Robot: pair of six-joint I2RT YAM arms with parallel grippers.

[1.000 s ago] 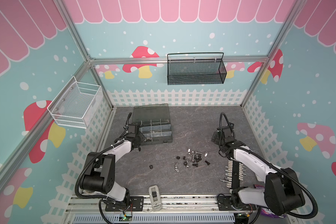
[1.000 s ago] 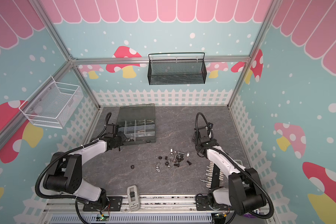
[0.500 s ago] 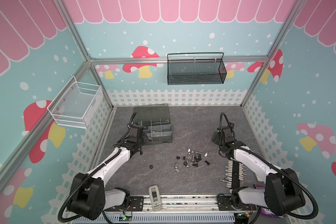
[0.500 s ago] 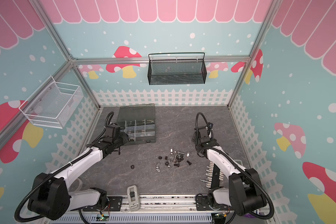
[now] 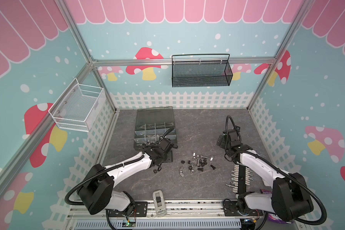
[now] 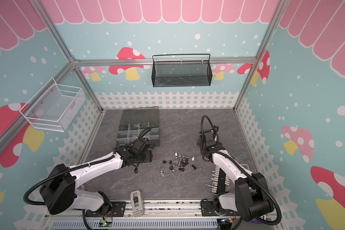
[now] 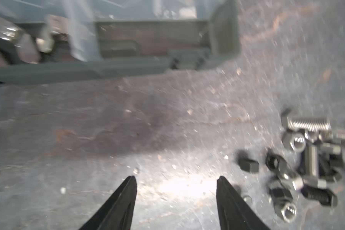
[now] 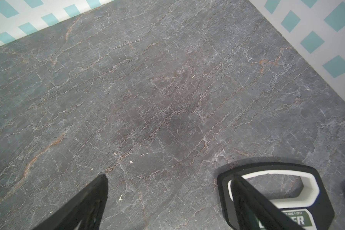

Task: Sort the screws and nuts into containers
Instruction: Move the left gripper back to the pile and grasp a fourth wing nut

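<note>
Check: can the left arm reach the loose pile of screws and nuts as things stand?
Probably yes. The left gripper is open and empty, and the pile of screws and nuts lies close beside it on bare tabletop, nothing between them. The organizer box is clear of that path.

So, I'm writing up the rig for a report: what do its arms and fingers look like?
The left arm and right arm match: white shells, black joints and bases, a black ribbed cable hose looping along each. The left gripper and right gripper have slim black fingers tapering to points.
</note>
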